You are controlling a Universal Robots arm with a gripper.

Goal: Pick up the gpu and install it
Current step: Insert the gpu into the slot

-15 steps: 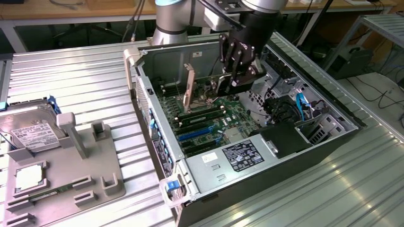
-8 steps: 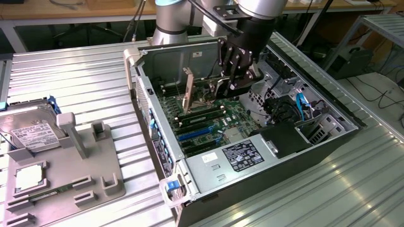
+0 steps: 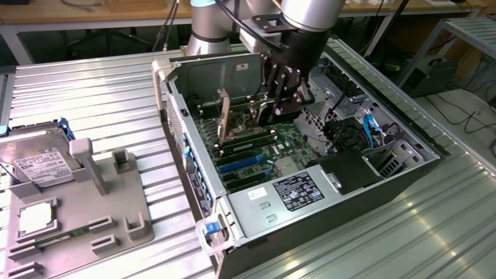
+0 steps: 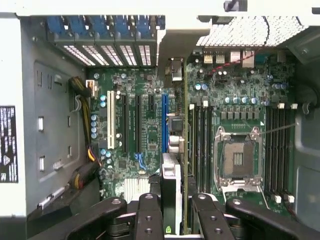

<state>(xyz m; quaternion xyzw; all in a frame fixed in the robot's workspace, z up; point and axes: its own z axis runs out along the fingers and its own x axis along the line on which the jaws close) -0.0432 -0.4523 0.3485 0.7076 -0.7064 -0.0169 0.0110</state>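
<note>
In the exterior view the gripper (image 3: 280,107) reaches down into the open computer case (image 3: 403,131). The gpu (image 3: 246,116) appears to project sideways from the jaws toward the exterior view's left, where the case's rear wall stands. A pale upright strip at its far end looks like its bracket, though I cannot be sure of that from here. The card seems to hang above the motherboard (image 3: 291,142) rather than sit in it. Well apart from the jaws, outside the case, a hard drive (image 3: 35,160) rests on a grey fixture.

In the wrist view the gripper (image 4: 175,200) pinches the gpu (image 4: 171,185) edge-on. One finger (image 4: 149,215) presses each flat face. The card's long axis runs straight ahead of the jaws, toward the blue-latched slot covers (image 4: 115,30) at the case's rear. The blue slot (image 4: 164,120) lies directly ahead too, parallel to the card and just beside its edge. It is on the side away from the CPU socket (image 4: 237,157). Card and slot thus look close to lined up, but I judge the card is not yet seated.
</note>
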